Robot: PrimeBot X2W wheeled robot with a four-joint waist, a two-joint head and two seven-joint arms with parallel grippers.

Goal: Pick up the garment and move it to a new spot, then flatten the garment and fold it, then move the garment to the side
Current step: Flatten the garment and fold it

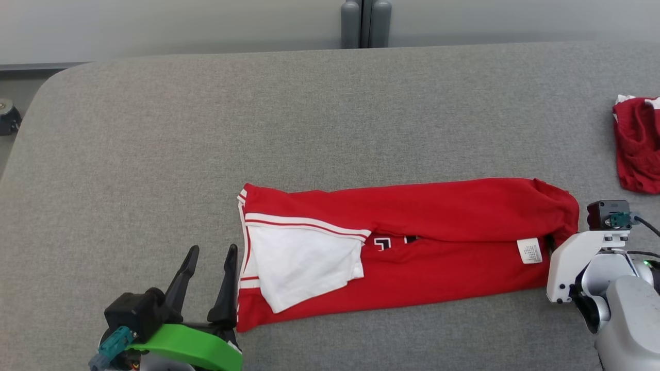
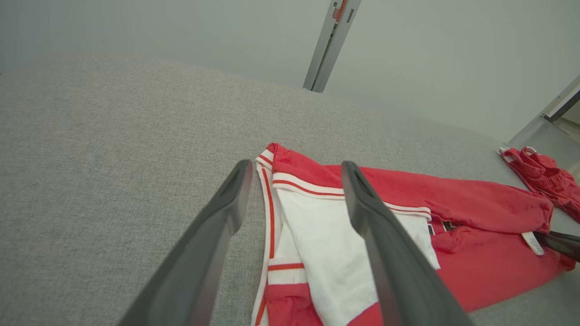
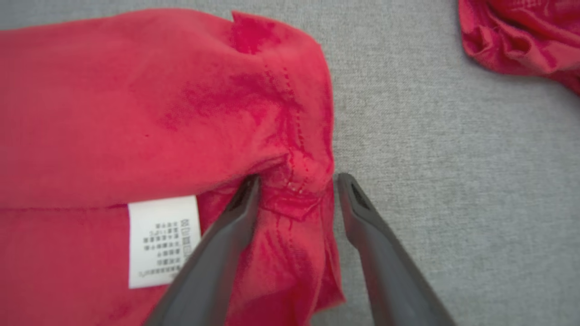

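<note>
Right gripper (image 3: 297, 179) jaws apart astride shirt (image 3: 136, 113) hem; we close deep, catching both layers. Left gripper (image 2: 297, 164) spread wide above bare table left of shirt; we keep it idle while the right lifts.

A grey padded table (image 1: 154, 129) is stretching across the view, with a pale wall (image 1: 154, 20) rising behind it. A crumpled red bundle (image 1: 638, 144) is lying at the table's right edge. Twin grey posts (image 1: 366, 23) are standing behind the far edge. A small wheel (image 1: 7, 116) is sitting on the floor (image 1: 15, 90) past the left corner.
</note>
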